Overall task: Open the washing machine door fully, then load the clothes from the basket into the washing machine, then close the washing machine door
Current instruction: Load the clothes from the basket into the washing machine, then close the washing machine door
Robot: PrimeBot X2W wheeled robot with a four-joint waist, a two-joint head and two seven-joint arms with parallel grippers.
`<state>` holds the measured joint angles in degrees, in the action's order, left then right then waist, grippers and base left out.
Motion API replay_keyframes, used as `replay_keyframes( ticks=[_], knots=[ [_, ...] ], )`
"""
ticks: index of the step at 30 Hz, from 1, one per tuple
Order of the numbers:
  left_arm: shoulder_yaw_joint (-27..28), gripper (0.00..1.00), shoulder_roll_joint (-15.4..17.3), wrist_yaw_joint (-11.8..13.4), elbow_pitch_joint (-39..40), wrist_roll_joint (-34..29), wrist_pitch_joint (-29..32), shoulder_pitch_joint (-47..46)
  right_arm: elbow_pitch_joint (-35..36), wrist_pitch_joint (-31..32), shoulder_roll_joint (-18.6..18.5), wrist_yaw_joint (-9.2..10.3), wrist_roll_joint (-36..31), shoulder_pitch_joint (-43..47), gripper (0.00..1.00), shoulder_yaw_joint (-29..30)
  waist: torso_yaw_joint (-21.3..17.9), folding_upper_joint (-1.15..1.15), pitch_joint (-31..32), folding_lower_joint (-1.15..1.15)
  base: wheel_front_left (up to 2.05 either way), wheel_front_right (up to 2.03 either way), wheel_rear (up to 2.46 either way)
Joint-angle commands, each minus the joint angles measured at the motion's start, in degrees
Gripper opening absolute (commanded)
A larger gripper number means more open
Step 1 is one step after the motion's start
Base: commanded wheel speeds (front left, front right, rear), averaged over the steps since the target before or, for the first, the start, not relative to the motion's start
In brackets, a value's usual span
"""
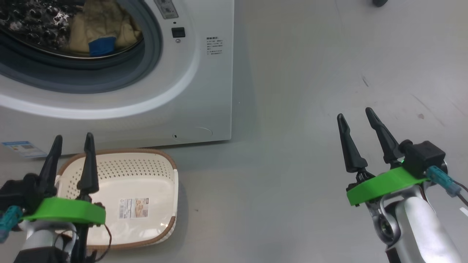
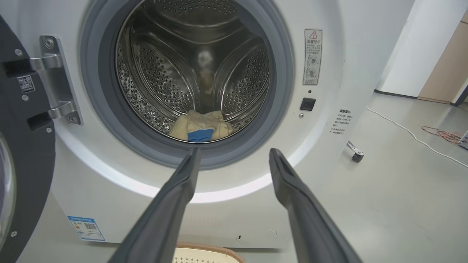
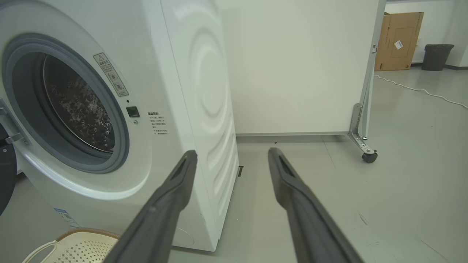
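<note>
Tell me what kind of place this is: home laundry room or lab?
Probably a lab or test space, not a home. The washing machine stands free on a bare grey floor, beside a white partition on a caster wheel; a cardboard box and loose cables sit further off.

— That big white box-shaped washing machine (image 1: 204, 91) has a grey rubber gasket (image 2: 281, 91) and a shiny steel drum (image 2: 164, 80) dotted all over with holes.
— And the soft clothes (image 2: 199, 126) are pale yellow with one bright blue patch.
— The small perforated plastic basket (image 1: 146, 182) is cream-white, with a brown woven-look rim.
— Glossy black ring on the round door (image 2: 33, 157); dark fingers (image 1: 89, 164) on the left gripper (image 1: 73, 136) and right gripper (image 1: 354, 112), bright green brackets (image 1: 384, 182).
</note>
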<state>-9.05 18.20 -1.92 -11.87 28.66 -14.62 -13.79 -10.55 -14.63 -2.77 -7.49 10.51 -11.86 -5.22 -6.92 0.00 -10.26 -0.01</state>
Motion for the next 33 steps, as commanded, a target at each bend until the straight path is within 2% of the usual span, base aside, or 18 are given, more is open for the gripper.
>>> replay_keyframes(
  ticks=[1,6,7,16,20,33],
  knots=[
    [3.2,1.00,1.2,0.6,2.4,-2.4,-0.4,-0.8,1.8,-0.4,-0.1,0.00,0.2,-0.9,1.00,-1.2,-0.1,0.00,0.3,0.01,0.00,0.00,0.00],
    [6.4,1.00,-2.0,1.1,4.8,-8.1,-0.4,2.5,1.7,-0.4,-0.1,0.00,0.6,-0.4,1.00,-1.5,-0.3,0.00,0.9,0.01,0.00,0.00,0.00],
    [7.7,1.00,-3.8,0.3,5.5,-9.0,-0.4,3.4,1.6,-0.4,-0.1,0.00,0.7,-0.3,1.00,-1.7,-0.4,0.00,1.2,0.01,0.00,0.00,0.00],
    [11.2,1.00,-8.1,-2.7,5.5,-12.7,-0.4,5.4,1.5,-0.4,-0.1,0.00,1.1,0.0,1.00,-2.3,-0.6,0.00,1.6,0.01,0.00,0.00,0.00],
    [11.9,1.00,-8.5,-3.3,5.4,-16.5,-0.4,5.0,1.7,-0.4,-0.1,0.00,1.4,0.0,1.00,-2.4,-0.4,0.00,1.0,0.01,0.00,0.00,0.00],
    [14.5,1.00,-11.1,-5.1,4.6,-17.7,-0.4,3.1,2.2,-0.4,-0.1,0.00,1.9,-1.3,1.00,-2.0,0.0,0.00,-1.0,0.01,0.00,0.00,0.00]
  ],
)
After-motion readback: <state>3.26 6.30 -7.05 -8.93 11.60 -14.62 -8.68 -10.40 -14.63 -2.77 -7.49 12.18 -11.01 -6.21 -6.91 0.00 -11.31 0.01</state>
